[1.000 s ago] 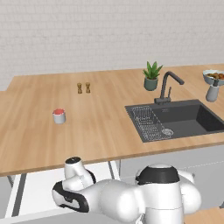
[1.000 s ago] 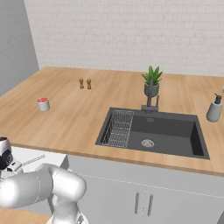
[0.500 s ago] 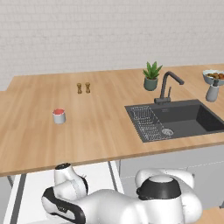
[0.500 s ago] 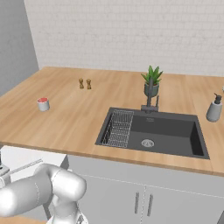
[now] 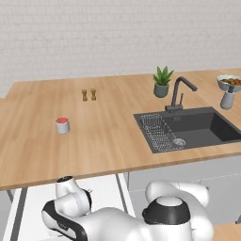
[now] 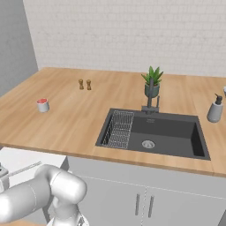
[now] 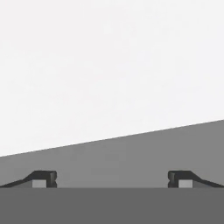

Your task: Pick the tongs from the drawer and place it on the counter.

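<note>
Crowding the open drawer (image 5: 101, 188), the arm (jaws spread) hides part of its floor.

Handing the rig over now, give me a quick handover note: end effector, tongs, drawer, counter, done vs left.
End effector: open, nothing between the fingertips; hand view looks at a plain white surface.
Drawer: pulled out below the counter edge, arm low over it.
Tongs: a thin pale strip on the drawer floor in the right base view, probably them; not gripped.
Done: drawer open, arm lowered.
Left: grasp the tongs, lift, set them on the counter.
</note>
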### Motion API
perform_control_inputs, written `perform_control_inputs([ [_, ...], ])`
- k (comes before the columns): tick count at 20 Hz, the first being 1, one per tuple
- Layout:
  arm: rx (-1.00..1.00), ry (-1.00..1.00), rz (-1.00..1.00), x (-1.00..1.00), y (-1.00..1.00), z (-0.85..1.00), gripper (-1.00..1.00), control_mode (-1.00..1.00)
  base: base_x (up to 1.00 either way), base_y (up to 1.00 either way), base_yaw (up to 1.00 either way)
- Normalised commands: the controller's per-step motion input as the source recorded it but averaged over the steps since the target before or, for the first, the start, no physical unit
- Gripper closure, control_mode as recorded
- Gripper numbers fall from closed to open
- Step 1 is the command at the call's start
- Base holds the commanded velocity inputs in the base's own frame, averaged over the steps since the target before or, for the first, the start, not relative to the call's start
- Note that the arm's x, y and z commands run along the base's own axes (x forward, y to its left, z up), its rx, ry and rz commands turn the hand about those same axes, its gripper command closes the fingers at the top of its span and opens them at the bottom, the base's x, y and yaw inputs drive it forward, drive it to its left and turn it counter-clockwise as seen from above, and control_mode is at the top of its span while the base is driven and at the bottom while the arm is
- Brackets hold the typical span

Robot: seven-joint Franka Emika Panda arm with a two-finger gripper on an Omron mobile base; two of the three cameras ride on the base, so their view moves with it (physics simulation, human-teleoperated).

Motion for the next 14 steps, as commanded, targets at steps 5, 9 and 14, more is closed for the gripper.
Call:
perform_control_inputs([
  [5,-0.09,-0.13,0.0,-0.03,0.11,0.04,-1.0,-1.0,0.0,0.0,0.0],
  [9,-0.1,-0.22,-0.01,0.28,0.0,0.51,-1.0,-1.0,0.0,0.0,0.0],
  [14,-0.02,-0.13,-0.03,0.55,0.0,0.37,-1.0,-1.0,0.0,0.0,0.0],
])
